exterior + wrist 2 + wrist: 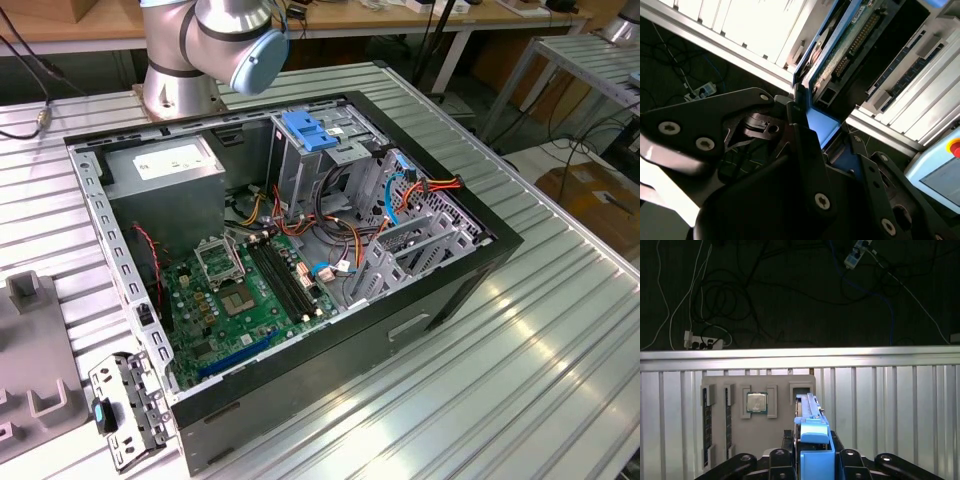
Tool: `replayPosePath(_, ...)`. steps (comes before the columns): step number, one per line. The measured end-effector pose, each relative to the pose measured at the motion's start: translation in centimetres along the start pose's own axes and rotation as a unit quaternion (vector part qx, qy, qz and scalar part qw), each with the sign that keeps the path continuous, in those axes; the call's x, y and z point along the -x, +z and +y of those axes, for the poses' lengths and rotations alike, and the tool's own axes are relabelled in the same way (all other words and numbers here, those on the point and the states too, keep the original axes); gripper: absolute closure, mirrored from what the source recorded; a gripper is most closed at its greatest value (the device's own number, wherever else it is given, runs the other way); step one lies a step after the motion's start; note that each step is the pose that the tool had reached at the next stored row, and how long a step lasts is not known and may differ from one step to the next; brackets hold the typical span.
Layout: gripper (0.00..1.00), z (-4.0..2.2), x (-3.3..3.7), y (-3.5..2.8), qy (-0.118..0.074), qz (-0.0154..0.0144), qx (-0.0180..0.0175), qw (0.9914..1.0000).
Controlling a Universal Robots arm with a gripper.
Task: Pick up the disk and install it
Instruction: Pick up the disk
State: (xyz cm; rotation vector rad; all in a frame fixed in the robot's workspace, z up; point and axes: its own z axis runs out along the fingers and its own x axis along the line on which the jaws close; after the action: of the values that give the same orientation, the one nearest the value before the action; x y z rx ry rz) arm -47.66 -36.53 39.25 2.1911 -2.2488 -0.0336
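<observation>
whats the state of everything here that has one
disk: on edge, blue rails clamped, held well above the grey tray
claw: shut on the disk
computer case: open, side panel off
processor chip: seated in its tray pocket
memory sticks: lying in tray slots

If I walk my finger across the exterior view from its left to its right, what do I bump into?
Grey tray → loose metal bracket with blue clip → green motherboard → silver drive bays → brown cardboard box
</observation>
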Motion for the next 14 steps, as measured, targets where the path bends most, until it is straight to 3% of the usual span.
replayPosePath(14, 0.63, 0.01, 0.01, -0.57, 0.0, 0.0, 0.0, 1.0)
